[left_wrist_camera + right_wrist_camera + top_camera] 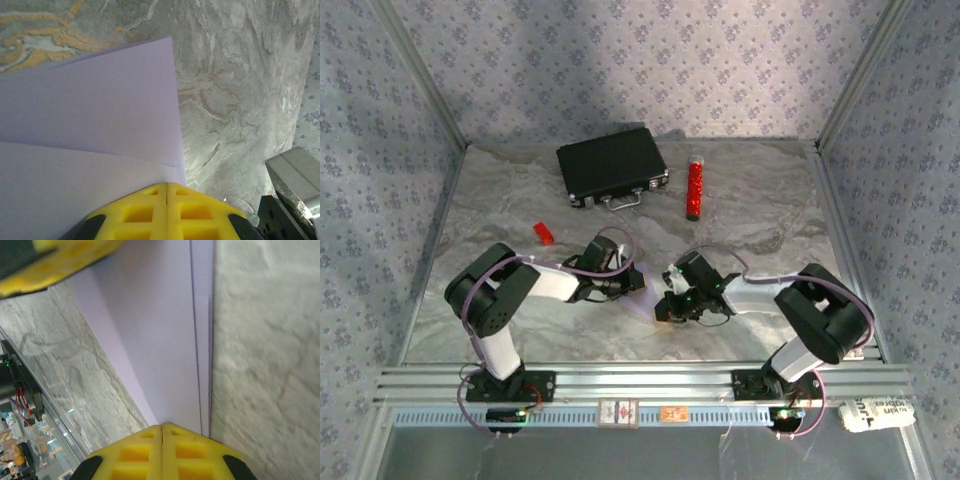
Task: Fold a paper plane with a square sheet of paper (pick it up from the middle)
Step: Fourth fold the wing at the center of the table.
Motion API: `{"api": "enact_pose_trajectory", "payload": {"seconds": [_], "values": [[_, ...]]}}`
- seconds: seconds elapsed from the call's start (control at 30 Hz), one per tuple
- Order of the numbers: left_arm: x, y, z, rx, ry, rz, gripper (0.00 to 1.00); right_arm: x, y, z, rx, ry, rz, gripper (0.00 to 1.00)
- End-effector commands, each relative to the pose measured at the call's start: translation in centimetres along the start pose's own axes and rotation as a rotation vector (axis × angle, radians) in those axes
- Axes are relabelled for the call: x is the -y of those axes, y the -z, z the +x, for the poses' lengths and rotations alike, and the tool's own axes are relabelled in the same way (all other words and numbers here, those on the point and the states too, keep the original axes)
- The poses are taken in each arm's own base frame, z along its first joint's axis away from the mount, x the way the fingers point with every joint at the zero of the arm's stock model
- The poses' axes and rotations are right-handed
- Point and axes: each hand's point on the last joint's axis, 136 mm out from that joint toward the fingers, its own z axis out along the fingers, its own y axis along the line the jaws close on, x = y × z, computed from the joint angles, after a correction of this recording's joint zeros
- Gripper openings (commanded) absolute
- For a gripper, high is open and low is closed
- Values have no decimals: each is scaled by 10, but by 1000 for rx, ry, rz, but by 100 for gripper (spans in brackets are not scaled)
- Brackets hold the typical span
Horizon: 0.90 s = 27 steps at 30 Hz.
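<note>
Left gripper (166, 186), bottom centre of its view, is closed, tips at the edge of the paper (90, 115) (lilac, one flap folded over), which spreads upper left. Right gripper (162, 426) is closed too, with the paper running up mid-frame.

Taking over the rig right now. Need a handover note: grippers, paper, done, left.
Left gripper: shut, tip over the paper.
Right gripper: shut, tip at the paper's narrow, pointed end. Cannot tell whether either one pinches the sheet or just presses it.
Square sheet of paper: lilac, mid-table between the two grippers, one layer folded over another.
Done: first folds; straight creases are in.
Left: no finished pointed dart seen yet, so the remaining folds.
Black case, red cylinder and small red block sit farther back, apart from the arms.
</note>
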Motion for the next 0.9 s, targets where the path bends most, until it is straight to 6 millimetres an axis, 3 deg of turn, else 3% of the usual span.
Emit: {"api": "enact_pose_trajectory", "payload": {"seconds": [0.0,0.27,0.37,0.43,0.5,0.57,0.67,0.87], "values": [[-55,-4,16,-28,75,-166,3,24,3,34,-81,-66,61,0],[-57,-2,17,-29,81,-169,3,46,13,61,-101,-89,106,0],[-55,-1,17,-24,82,-163,3,45,17,61,-98,-95,104,0],[-53,0,16,-22,79,-156,3,27,23,49,-59,-100,34,0],[-51,1,17,-20,75,-153,3,-3,35,24,37,-74,-56,0],[-49,2,16,-16,73,-146,3,-20,48,3,116,-17,-50,3],[-46,2,13,-8,74,-135,3,-12,50,-16,117,-6,50,2],[-44,1,13,-14,74,-132,3,-28,20,-38,93,-20,-7,2]]}}
